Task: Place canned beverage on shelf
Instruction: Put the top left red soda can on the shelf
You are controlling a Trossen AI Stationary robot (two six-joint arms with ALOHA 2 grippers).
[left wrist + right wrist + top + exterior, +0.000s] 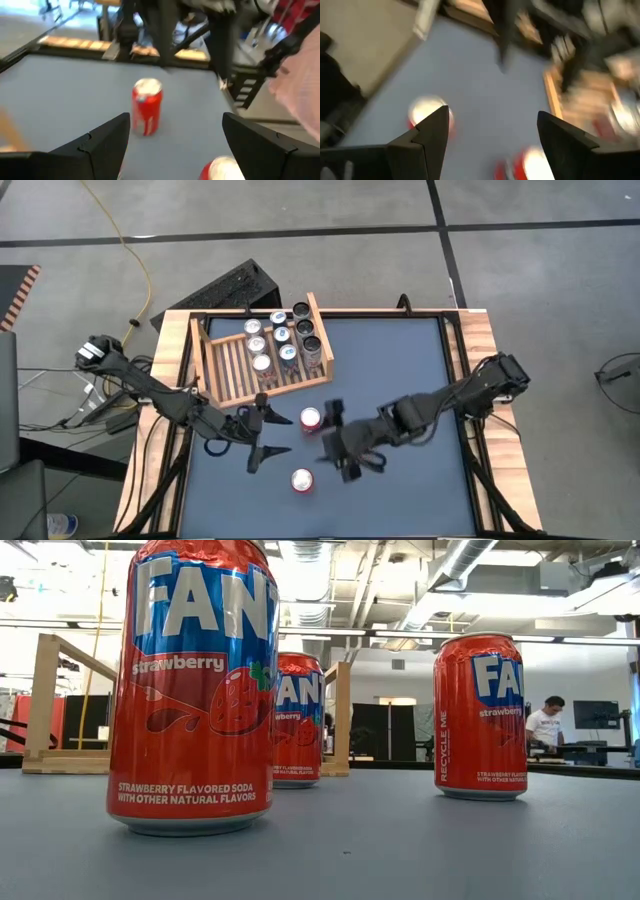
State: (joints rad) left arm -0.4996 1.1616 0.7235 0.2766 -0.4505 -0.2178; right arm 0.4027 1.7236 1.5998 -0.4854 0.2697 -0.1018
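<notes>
- Progress: the light-wood slatted shelf point(262, 350) at the far left of the dark surface point(420, 370) already holds cans, so part of the job looks done.
- Shelf contents: 9 cans point(284, 340) stand upright in its right half, most with silver tops and 3 with dark tops. The left half shows only bare slats, so there is room for more.
- Still to place: at least 2 red cans are off the shelf. 1 strawberry Fanta can point(311, 419) stands on the surface just in front of the shelf's near edge; a second Fanta can point(302, 480) stands nearer the front edge of the surface, well apart from the shelf.
- The low view shows 3 red strawberry Fanta cans, all upright; I cannot tell whether the one seen between the shelf's boards point(298, 720) is on the shelf.
- Left tool point(262, 435): wide open and empty, hovering just left of the 2 loose cans. Its wrist view looks past both fingers point(102, 142) at an upright red can point(146, 106) ahead of it, not yet between them.
- Right tool point(338, 435): also wide open and holding nothing, just right of the can near the shelf.
- My judgement: no can is gripped at this moment, so a pick-up comes next, then a lift over the shelf's front rail into a free spot.
</notes>
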